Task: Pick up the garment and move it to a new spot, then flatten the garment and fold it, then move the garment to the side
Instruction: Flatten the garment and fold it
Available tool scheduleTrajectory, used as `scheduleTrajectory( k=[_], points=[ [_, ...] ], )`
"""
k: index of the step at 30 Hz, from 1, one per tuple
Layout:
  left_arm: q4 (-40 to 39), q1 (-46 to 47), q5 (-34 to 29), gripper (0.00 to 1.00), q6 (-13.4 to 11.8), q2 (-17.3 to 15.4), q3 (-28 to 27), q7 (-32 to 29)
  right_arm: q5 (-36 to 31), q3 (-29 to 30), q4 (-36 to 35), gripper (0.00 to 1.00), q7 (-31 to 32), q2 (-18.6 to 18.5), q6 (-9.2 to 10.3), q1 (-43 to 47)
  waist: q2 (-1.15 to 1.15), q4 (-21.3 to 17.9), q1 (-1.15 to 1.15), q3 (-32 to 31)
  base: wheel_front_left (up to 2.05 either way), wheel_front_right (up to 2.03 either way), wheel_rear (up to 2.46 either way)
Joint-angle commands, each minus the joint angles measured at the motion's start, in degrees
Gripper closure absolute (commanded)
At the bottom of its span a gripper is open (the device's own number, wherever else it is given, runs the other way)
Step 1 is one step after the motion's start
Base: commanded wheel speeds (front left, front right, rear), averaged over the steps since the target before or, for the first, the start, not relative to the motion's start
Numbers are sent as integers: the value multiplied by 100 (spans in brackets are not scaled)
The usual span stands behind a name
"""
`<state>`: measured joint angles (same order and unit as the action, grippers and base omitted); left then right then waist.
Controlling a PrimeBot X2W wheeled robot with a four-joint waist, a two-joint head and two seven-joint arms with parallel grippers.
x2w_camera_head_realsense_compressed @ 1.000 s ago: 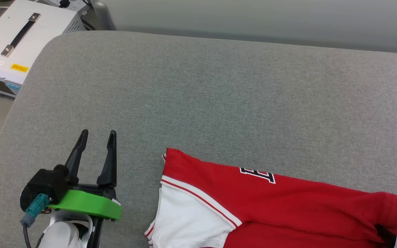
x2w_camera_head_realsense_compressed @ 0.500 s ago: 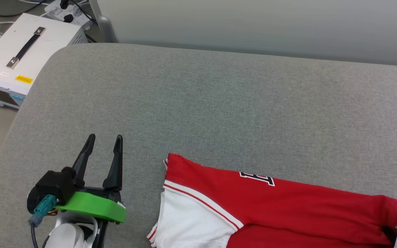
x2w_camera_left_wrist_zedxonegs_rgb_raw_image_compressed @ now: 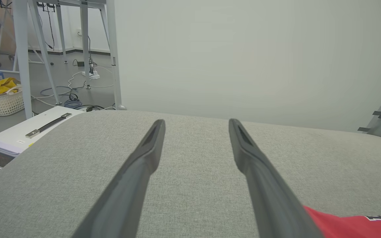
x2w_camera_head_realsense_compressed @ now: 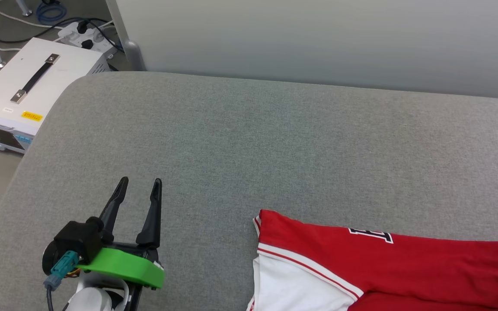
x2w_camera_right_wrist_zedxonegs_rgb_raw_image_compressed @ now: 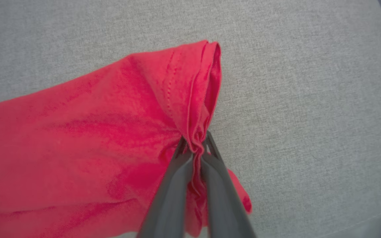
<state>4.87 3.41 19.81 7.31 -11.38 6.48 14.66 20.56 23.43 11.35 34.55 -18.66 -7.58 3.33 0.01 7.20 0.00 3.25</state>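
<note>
Grey fabric-covered counter [x2w_camera_head_realsense_compressed: 275, 142] spans most of the head view, with its rounded corner at the upper left. A pale plain wall [x2w_camera_head_realsense_compressed: 318, 39] stands behind its far edge.

The garment [x2w_camera_head_realsense_compressed: 404, 268] lies on the counter's near right part, spread fairly flat. It is a red body with a white sleeve [x2w_camera_head_realsense_compressed: 296, 289] at its left end, set off by red-and-white striped trim [x2w_camera_head_realsense_compressed: 309, 270]. Black, white-outlined lettering [x2w_camera_head_realsense_compressed: 370, 235] faces up near its far edge, only partly readable. In the left wrist view a red corner of it [x2w_camera_left_wrist_zedxonegs_rgb_raw_image_compressed: 352, 224] shows low and to the right.

White box [x2w_camera_head_realsense_compressed: 37, 86] with a black strap handle and a yellow label sits on the floor off the counter's left corner. A power strip [x2w_camera_head_realsense_compressed: 82, 34] and cables lie beyond it.

Left tool [x2w_camera_head_realsense_compressed: 140, 180] is at the lower left over bare counter, well apart from the garment. Its fingers are spread wide with nothing between them, and the gap is plain in its own view [x2w_camera_left_wrist_zedxonegs_rgb_raw_image_compressed: 196, 121].

Right tool [x2w_camera_right_wrist_zedxonegs_rgb_raw_image_compressed: 195, 140] is pinched tight on a bunched fold of the garment's red hem edge — fabric gathers into creases where the two dark fingers meet. The rest of the cloth [x2w_camera_right_wrist_zedxonegs_rgb_raw_image_compressed: 78, 138] trails away to that view's left across the counter.

A pale woven basket [x2w_camera_left_wrist_zedxonegs_rgb_raw_image_compressed: 0, 102] holding yellow cloth stands far off on the floor.
</note>
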Motion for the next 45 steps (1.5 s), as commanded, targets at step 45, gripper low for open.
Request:
scheduleTrajectory(
  k=[45],
  points=[
    [93,-339,126,0,17,98,-2,34,2253,-3606,-759,100,-231,1577,9,-238,-1,436,0,-506,0,0,0]
  ],
)
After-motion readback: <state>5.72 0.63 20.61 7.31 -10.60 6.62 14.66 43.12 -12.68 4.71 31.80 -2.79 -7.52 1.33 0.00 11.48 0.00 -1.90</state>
